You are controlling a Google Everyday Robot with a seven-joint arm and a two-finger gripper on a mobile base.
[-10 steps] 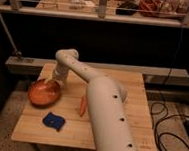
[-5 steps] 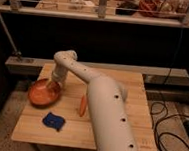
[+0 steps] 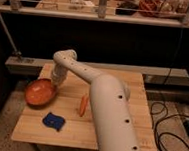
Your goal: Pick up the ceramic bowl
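Gripper (image 3: 55, 87) at the round glossy ceramic bowl's (image 3: 38, 91) rim

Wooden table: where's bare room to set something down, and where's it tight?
Free: the wooden table right of the arm, and the front-left edge below the blue cloth. Crowded: the left side, where the end effector sits at the ceramic bowl rim, with the orange stick just beside the arm.

Your view dim and warm-toned, light falling from above onto the wooden table (image 3: 117, 135), pale arm (image 3: 110, 109) the brightest surface, dull sheen on the ceramic bowl (image 3: 37, 92), gripper (image 3: 55, 85) shaded at its right rim, surroundings dark, background hazy.
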